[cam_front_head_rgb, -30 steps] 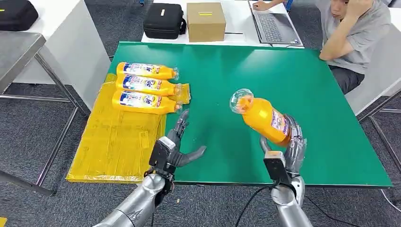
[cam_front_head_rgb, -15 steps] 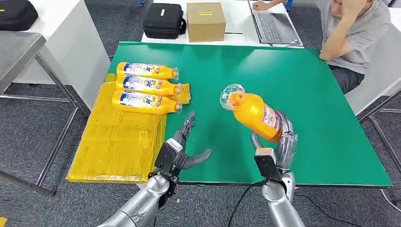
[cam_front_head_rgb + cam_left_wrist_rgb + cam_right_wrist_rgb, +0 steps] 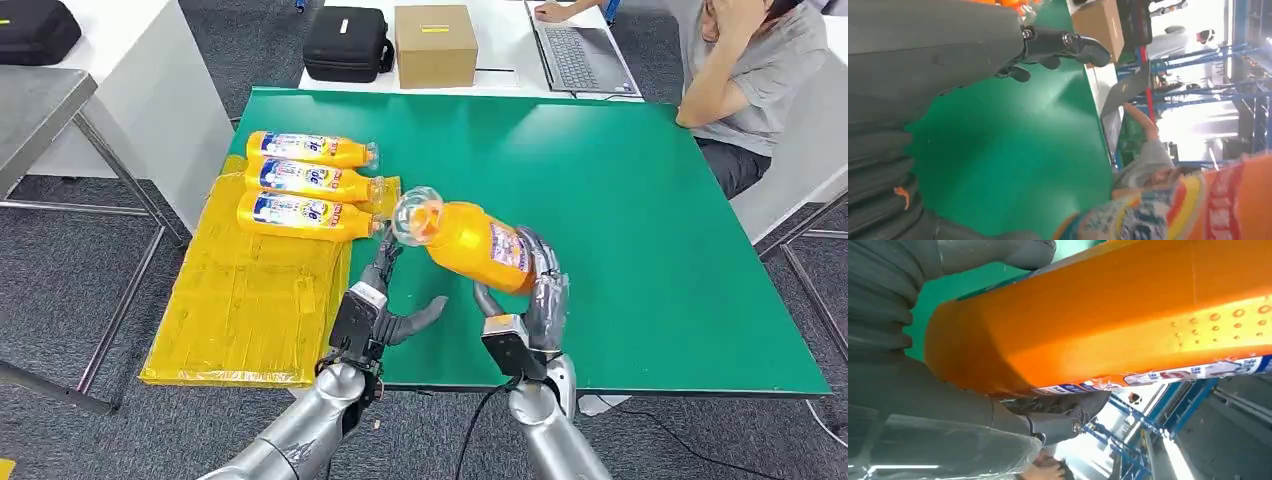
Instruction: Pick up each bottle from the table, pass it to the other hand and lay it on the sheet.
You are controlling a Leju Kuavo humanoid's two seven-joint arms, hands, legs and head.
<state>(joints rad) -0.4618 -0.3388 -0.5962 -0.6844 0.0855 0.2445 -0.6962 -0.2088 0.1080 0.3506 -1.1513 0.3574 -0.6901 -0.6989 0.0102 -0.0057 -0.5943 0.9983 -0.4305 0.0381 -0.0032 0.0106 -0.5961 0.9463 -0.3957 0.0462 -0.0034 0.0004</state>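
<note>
Right hand (image 3: 530, 290) clamped on bottle (image 3: 470, 240), long axis tilted, cap end aimed at left hand (image 3: 385, 305), fingers apart, empty, just beside cap.

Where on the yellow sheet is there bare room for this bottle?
The near part of the yellow sheet, between the third laid bottle and the table's front edge, is bare. Its far end is crowded with three bottles.

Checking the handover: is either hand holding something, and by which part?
The right hand grips the orange bottle around its lower body, cap end toward the open, empty left hand.
</note>
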